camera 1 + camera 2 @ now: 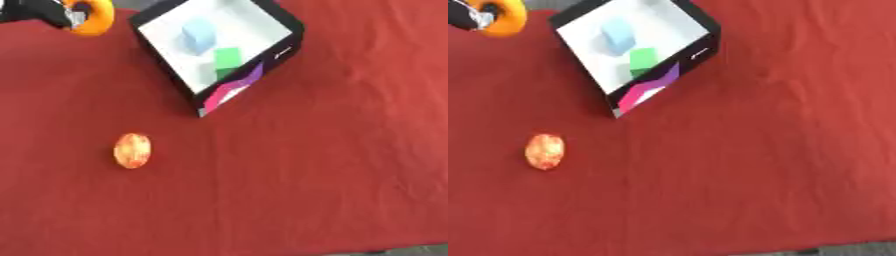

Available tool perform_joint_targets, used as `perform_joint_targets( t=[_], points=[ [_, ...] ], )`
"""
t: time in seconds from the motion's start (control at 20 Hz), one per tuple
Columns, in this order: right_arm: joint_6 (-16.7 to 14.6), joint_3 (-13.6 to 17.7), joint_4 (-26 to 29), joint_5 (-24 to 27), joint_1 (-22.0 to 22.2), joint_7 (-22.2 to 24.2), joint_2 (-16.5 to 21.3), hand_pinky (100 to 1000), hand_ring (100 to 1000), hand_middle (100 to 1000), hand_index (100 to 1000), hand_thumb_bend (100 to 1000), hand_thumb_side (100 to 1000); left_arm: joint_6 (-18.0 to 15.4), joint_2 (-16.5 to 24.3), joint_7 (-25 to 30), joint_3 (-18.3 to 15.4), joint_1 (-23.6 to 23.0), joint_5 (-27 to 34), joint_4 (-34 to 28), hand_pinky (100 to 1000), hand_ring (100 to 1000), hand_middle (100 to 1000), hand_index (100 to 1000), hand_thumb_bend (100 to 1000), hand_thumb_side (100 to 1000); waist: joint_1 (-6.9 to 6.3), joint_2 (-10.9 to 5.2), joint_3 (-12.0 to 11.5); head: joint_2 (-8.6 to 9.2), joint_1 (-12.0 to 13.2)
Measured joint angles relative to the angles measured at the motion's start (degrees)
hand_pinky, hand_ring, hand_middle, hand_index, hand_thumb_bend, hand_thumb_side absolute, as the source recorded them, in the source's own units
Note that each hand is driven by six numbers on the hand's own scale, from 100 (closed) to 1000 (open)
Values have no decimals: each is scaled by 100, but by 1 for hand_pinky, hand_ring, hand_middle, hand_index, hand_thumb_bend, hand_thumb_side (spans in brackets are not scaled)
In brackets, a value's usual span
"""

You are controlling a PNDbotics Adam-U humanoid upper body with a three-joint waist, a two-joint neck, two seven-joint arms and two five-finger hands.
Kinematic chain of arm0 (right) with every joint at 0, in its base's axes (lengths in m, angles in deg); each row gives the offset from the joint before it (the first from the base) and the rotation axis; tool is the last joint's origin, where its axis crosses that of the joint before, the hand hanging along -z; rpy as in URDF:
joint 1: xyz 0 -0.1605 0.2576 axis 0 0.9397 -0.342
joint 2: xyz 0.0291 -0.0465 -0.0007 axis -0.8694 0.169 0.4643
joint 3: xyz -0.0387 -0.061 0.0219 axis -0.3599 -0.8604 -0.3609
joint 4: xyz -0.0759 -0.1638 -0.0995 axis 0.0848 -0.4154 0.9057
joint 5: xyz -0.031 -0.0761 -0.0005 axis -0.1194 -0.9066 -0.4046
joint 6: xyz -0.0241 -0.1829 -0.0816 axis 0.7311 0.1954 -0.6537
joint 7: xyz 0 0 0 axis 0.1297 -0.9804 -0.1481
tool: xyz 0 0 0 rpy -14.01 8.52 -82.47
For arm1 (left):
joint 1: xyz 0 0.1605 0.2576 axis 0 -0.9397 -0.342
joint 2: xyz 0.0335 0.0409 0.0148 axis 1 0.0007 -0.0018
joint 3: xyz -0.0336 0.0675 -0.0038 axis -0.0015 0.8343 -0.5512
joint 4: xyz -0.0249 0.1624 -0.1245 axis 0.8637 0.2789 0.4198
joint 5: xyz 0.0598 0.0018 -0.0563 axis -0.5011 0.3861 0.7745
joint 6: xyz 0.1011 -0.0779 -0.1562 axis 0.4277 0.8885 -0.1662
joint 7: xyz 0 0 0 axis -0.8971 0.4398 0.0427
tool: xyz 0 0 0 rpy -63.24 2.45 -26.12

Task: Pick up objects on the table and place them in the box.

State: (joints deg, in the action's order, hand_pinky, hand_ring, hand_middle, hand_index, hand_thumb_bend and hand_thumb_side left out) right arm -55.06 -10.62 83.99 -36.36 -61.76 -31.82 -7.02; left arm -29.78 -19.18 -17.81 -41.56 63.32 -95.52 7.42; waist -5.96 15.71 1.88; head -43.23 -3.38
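A black box point(289, 40) with a white inside stands at the top centre of the red cloth, holding a pale blue block point(198, 37) and a green block point(227, 59). At the top left corner my left hand point(45, 11) is shut on an orange ring-shaped object point(94, 19), left of the box and above the cloth. A small orange-red oval object point(132, 150) lies on the cloth at lower left, apart from everything. My right hand shows in neither view.
The red cloth point(332, 165) covers the table; its near edge point(385, 250) runs along the bottom right. The box's near wall carries pink and purple markings point(234, 88).
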Motion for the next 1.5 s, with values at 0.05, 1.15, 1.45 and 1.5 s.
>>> perform_joint_targets(
  t=[0.05, 1.15, 1.45, 1.5],
  points=[
    [-7, 4, 0, 2, 0, 2, 1, 920, 772, 730, 817, 566, 441, 34, -4, 35, 2, 77, -12, -137, 783, 707, 622, 622, 100, 100, 0, -12, 0, 0, -6],
    [25, -187, 42, 98, -832, 168, -262, 921, 773, 727, 817, 558, 438, -940, -2220, -888, 107, 723, -1552, 1567, 780, 692, 625, 644, 183, 100, 0, -6, 523, 169, 434],
    [28, -201, 43, 96, -862, 196, -300, 920, 773, 726, 817, 560, 438, -1133, -2389, -1042, -4, 586, -2183, 2169, 846, 776, 737, 823, 471, 100, 0, 7, 550, 190, 473],
    [28, -201, 43, 96, -857, 196, -300, 920, 772, 726, 816, 560, 438, -1162, -2410, -1036, -32, 585, -2230, 2238, 872, 809, 774, 875, 570, 159, 0, 8, 550, 190, 473]
  ],
)
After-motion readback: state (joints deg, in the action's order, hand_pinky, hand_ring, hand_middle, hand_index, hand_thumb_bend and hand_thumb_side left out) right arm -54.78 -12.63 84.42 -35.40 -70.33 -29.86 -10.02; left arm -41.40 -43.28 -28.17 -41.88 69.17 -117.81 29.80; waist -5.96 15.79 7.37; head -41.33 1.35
